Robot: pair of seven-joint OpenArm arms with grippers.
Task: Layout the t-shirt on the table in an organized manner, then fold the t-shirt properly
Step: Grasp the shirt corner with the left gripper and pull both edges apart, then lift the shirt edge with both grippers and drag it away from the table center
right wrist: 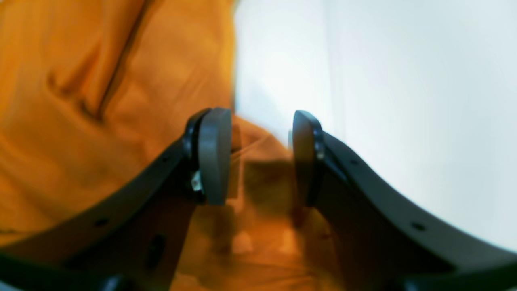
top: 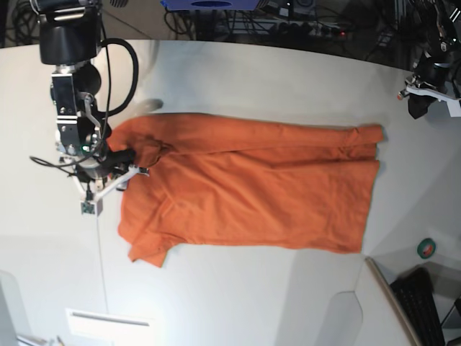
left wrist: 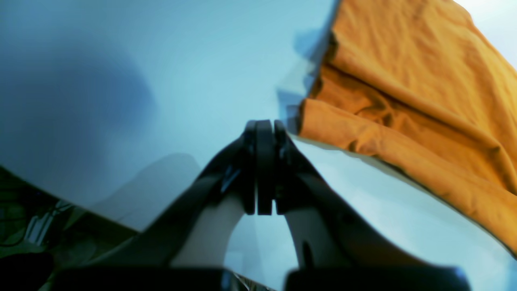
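The orange t-shirt lies lengthwise on the white table, its far long side folded over onto itself. At the shirt's left end my right gripper touches the cloth edge. In the right wrist view that gripper is open, its pads apart over blurred orange cloth, with nothing pinched. My left gripper is shut on nothing and hangs over bare table, beside a folded corner of the shirt. The left arm is at the far right, apart from the shirt.
A green tape roll lies near the right edge. A grey side surface and a dark keyboard are at the lower right. A white label lies at the front left. Cables run behind the table's far edge.
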